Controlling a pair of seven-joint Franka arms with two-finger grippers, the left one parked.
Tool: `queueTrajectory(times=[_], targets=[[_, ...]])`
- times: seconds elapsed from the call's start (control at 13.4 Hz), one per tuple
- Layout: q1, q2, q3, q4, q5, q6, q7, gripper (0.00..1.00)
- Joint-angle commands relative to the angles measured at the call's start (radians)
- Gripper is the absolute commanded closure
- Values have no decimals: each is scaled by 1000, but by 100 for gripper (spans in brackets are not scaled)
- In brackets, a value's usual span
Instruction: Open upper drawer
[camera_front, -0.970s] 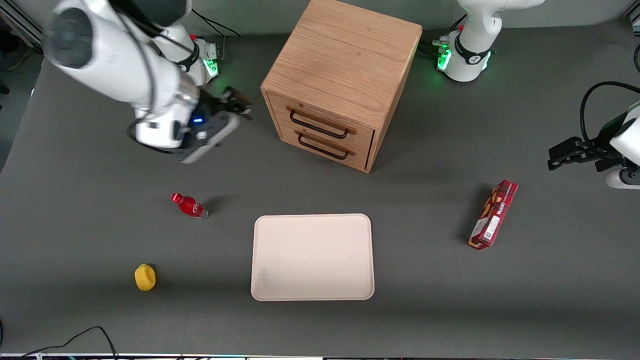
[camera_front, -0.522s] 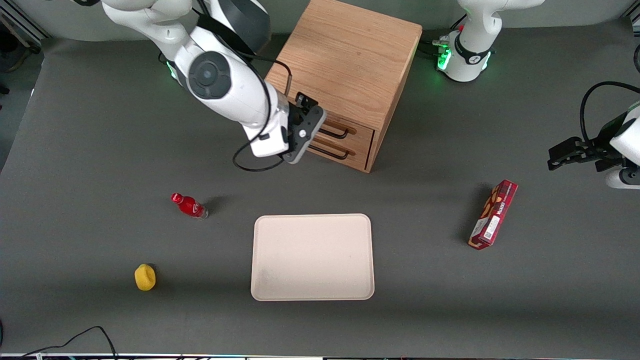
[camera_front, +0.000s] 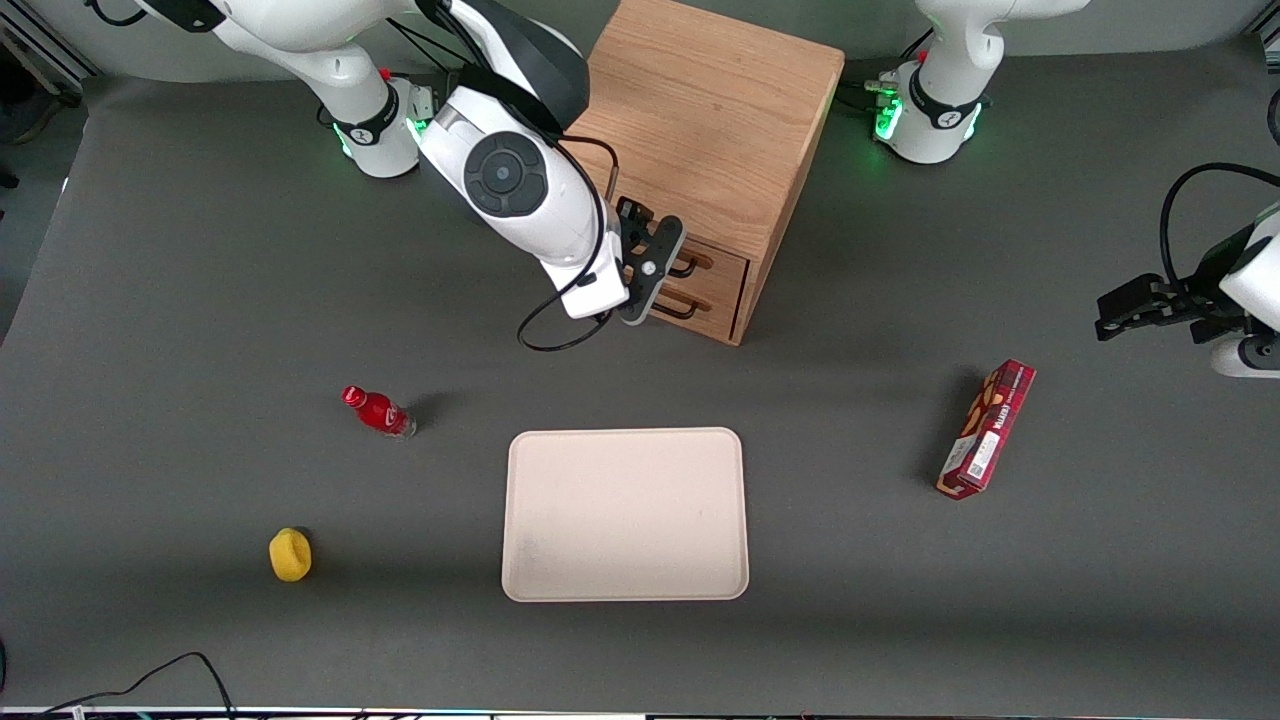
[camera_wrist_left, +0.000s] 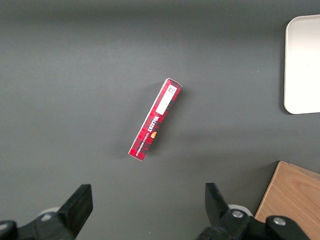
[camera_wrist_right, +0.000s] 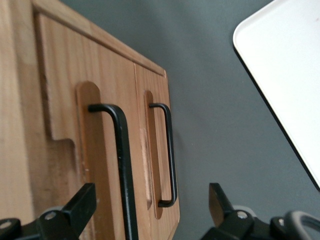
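Fingers (camera_wrist_right: 75, 207) of my gripper (camera_wrist_right: 150, 210) spread wide, holding nothing, just in front of the cabinet (camera_front: 700, 120). Its upper drawer (camera_wrist_right: 65, 115) sits flush and closed, its black bar handle (camera_wrist_right: 122, 170) between them.

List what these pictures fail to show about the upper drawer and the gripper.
Front view: the arm covers most of the upper drawer; the gripper in front of it hides its own jaws.
Right wrist view: the handle runs between the open jaws, one end cut off by the edge.
Drawer contents: hidden, drawer shut.
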Motion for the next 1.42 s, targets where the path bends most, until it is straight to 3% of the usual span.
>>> queueTrajectory(times=[0.0,0.82,1.34], targets=[[-5,-7,8,-52,-22,48,-20,0],[-25,19,-18,-94,-46,195,-170,0],[-26,19,-147,-56,-33,258,-223,0]])
